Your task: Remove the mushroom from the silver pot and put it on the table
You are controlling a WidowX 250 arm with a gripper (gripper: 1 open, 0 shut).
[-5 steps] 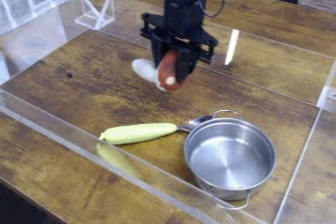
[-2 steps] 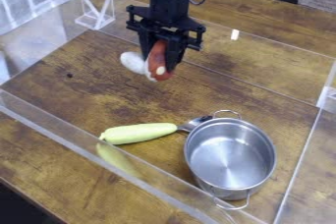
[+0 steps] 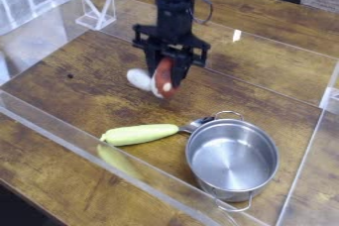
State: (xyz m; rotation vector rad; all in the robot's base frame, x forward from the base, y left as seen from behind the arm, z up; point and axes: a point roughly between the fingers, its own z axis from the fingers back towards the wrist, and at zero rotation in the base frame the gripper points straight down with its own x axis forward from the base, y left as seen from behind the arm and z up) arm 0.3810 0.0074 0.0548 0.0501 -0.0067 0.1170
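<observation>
Red-capped mushroom (image 3: 154, 78) in pincer (image 3: 165, 75)

The silver pot (image 3: 233, 160) sits on the wooden surface (image 3: 79, 96), nothing inside it. Just left of the pot lies a yellow-green vegetable (image 3: 139, 134), its tip nearly at the pot's handle. Up behind the pot, well apart from it, the black hand (image 3: 166, 73) points down, clamped on the mushroom (image 3: 157, 78), low over the wood.
</observation>
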